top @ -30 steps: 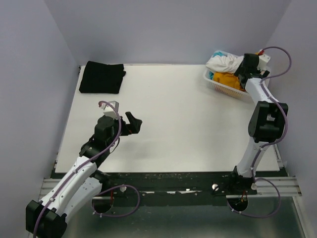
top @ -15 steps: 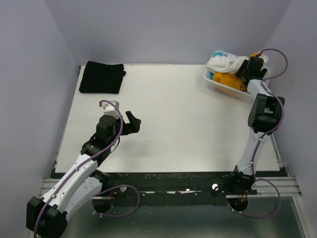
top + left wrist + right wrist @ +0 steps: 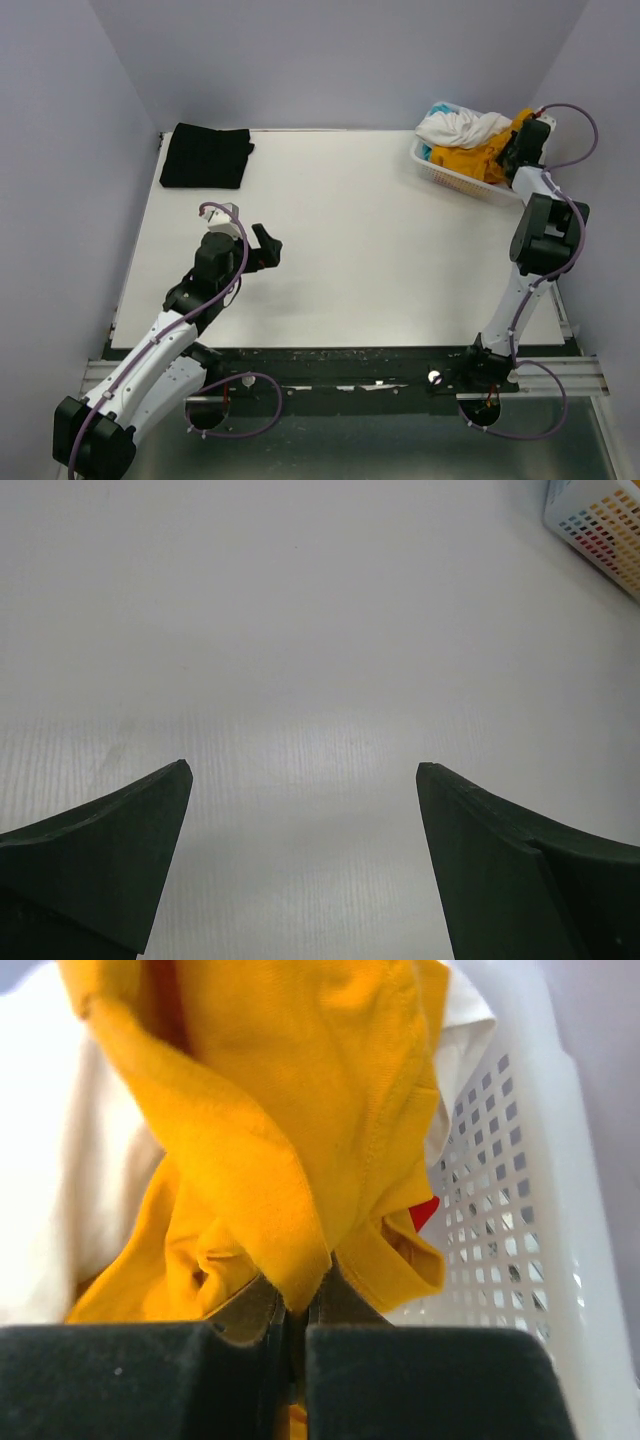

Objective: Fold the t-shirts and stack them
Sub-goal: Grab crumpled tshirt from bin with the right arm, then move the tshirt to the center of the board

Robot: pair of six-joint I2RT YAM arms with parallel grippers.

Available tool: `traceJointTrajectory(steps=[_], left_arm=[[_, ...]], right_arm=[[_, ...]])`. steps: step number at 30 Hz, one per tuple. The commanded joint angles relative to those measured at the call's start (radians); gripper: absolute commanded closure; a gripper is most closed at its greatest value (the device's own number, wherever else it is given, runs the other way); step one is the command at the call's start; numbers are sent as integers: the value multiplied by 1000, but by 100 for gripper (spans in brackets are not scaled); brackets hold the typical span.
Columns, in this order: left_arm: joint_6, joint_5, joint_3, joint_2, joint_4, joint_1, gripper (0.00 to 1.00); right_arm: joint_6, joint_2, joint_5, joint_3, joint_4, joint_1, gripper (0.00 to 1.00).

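A black t-shirt (image 3: 206, 155) lies folded at the table's far left corner. The white basket (image 3: 455, 178) at the far right holds a white t-shirt (image 3: 455, 125), a mustard-orange t-shirt (image 3: 462, 160) and a bit of teal cloth (image 3: 438, 107). My right gripper (image 3: 519, 143) is over the basket's right end, shut on a fold of the mustard-orange t-shirt (image 3: 290, 1130), which is bunched in the jaws (image 3: 298, 1295). A patch of red cloth (image 3: 424, 1212) shows behind it. My left gripper (image 3: 268, 248) hovers open over bare table (image 3: 300, 680), holding nothing.
The basket's lattice wall (image 3: 500, 1190) rises close to the right of the held cloth. A basket corner (image 3: 598, 525) shows far off in the left wrist view. The side walls stand near both table edges.
My right gripper moved right toward the basket's far end and shut on the mustard-orange t-shirt. The left arm stayed put.
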Motion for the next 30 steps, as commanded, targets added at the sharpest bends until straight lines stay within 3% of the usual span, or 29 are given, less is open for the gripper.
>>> traceJointTrajectory(steps=[1,8,17,23,30], left_arm=[[4,-23,27,-14,-18,-3,1],[1,-9,20,-33,-21,-4,1],[-10,3,8,-67,-20,-3,1],[-14,14,3,-85,-23,-4,2],[-15,17,3,-122,-31,-4,2]], right_arm=[[31,-217,-58,-75,94,-6,99],[113,-476,-79,-122,153,-5,99],[234,-648,-129,39,200,-5,99],[383,-664,-287,202,173,-6,99],[688,-634,-633,335,219,-3,99]])
